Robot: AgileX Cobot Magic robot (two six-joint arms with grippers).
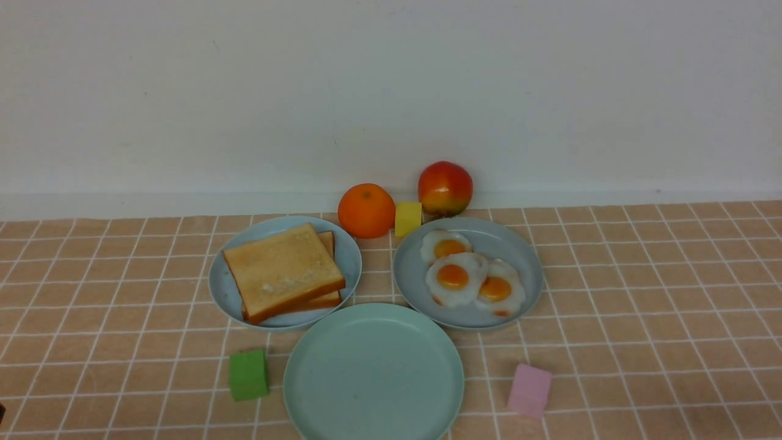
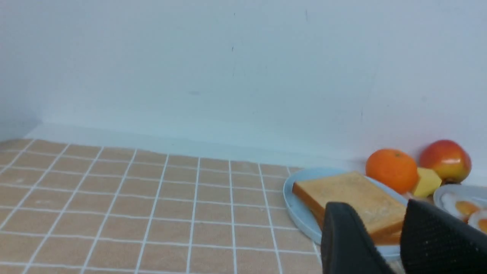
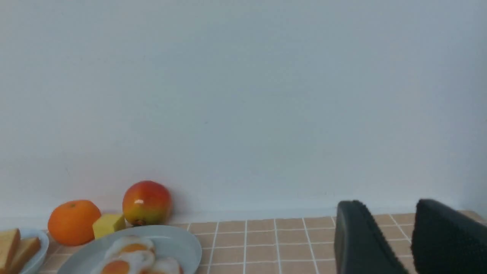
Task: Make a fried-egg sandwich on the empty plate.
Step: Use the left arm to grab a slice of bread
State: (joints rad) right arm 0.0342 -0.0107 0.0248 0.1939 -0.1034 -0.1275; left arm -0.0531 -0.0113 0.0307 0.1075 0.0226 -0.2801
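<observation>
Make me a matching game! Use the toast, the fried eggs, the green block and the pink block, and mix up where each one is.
Things:
1. toast
2. fried eggs
3. green block
4. pink block

Places:
A. on the grey-blue plate, at the right
B. beside the mint-green plate, on its left
C. on the light blue plate, at the left
D. beside the mint-green plate, on its right

Pairs: 1-C, 2-A, 3-B, 4-D

Front centre: empty plate [image 1: 372, 373]. Behind-left: toast [image 1: 282, 269] stacked on left plate [image 1: 349, 260]. Behind-right: eggs [image 1: 455, 275] overlapping on right plate [image 1: 519, 256]. Rear row: orange [image 1: 366, 210], rear block [image 1: 408, 219], apple [image 1: 445, 187]. Flanking empty plate: left block [image 1: 248, 374], right block [image 1: 529, 390].
</observation>
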